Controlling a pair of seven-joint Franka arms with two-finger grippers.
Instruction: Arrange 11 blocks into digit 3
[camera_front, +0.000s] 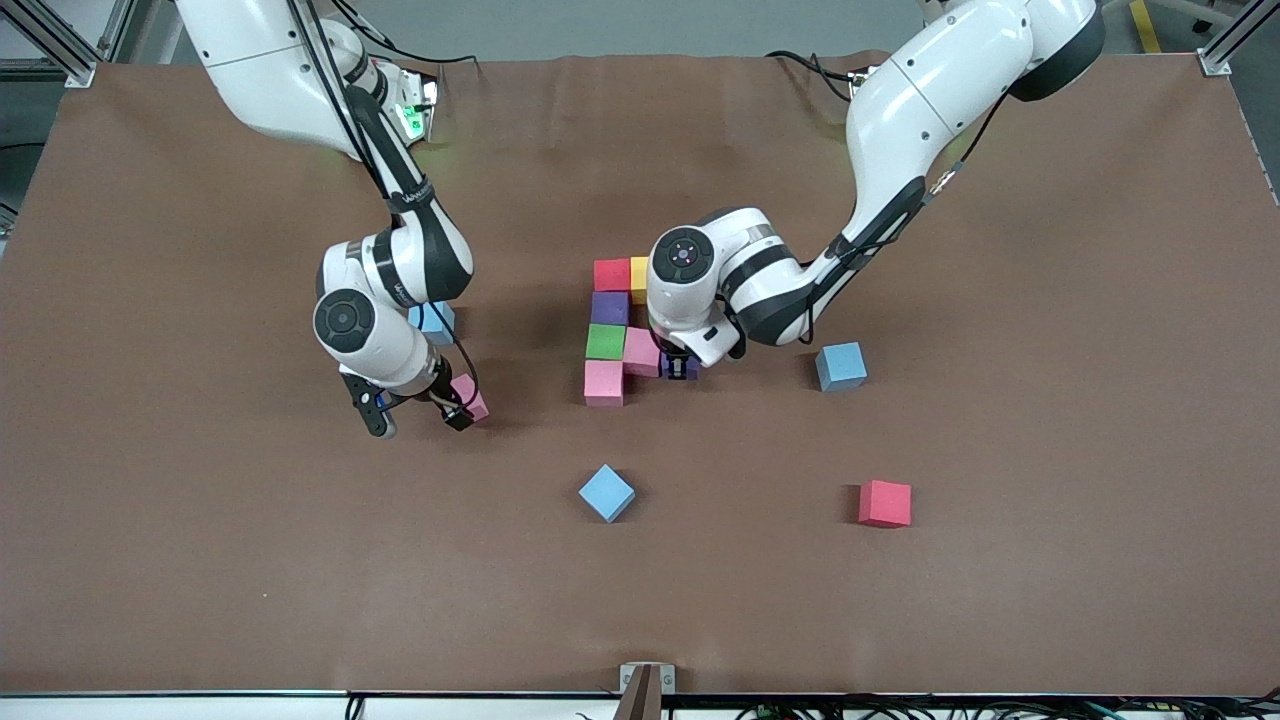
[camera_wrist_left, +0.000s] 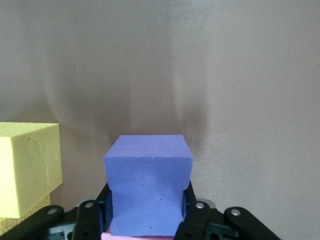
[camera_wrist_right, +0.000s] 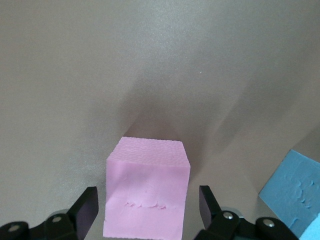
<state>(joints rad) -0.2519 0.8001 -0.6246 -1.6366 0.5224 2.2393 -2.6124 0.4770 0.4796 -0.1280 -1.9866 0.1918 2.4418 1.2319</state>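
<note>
1. Front view: a high camera looks steeply down across the brown table (camera_front: 200, 560) toward both arm bases, taking in the whole work surface.
2. Left wrist view: a camera on that wrist looks past the left gripper (camera_wrist_left: 147, 210) from very close, filled by a purple block (camera_wrist_left: 147, 190) pinched in its fingers; the front view shows this same purple block (camera_front: 681, 366).
3. Right wrist view: equally close, past the right gripper (camera_wrist_right: 145, 210) to a pink block (camera_wrist_right: 147, 192), shared with the front view (camera_front: 470, 397).
</note>
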